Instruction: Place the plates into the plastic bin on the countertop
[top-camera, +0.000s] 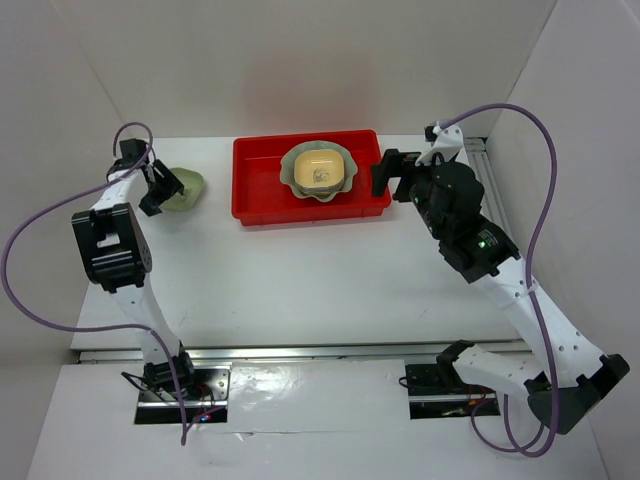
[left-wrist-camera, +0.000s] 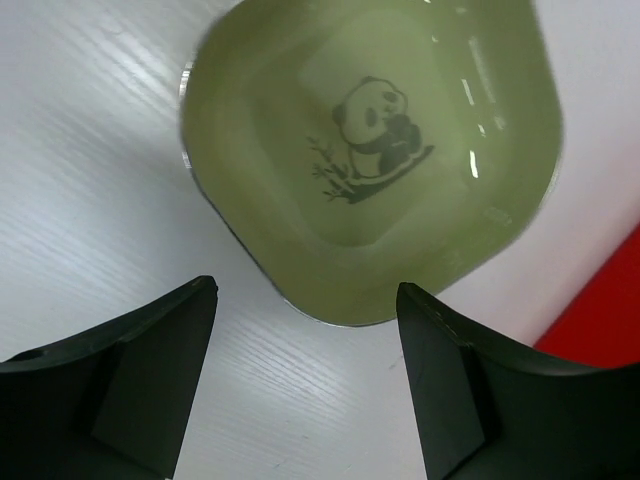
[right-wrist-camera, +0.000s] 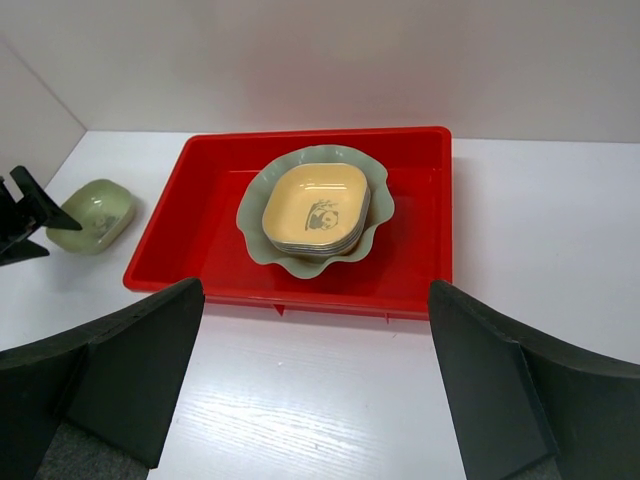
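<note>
Step in hand: picking up the last loose dish, by the look of it. The green plate (left-wrist-camera: 370, 160) sits on the desk (top-camera: 300, 280), left of the red bin (top-camera: 260, 195), close but not touching.
Left gripper (top-camera: 163, 190): right over the plate's near edge, jaws wide, nothing held.
Right gripper (top-camera: 385, 172): just off the bin's right end, jaws wide, empty.
Bin contents: scalloped plate (right-wrist-camera: 262, 210) w/ a stack of square plates on it, yellow plate (right-wrist-camera: 315, 205) on top.
How to do it well: I'd say drop one finger inside the rim, one outside, pinch the near edge; it's shallow & glossy, so could slip. Lift enough to clear the bin wall.
Orientation: plate upright, hollow up. Rounded square, so no real long axis; in left wrist view a corner points at the jaws, panda print upright.
</note>
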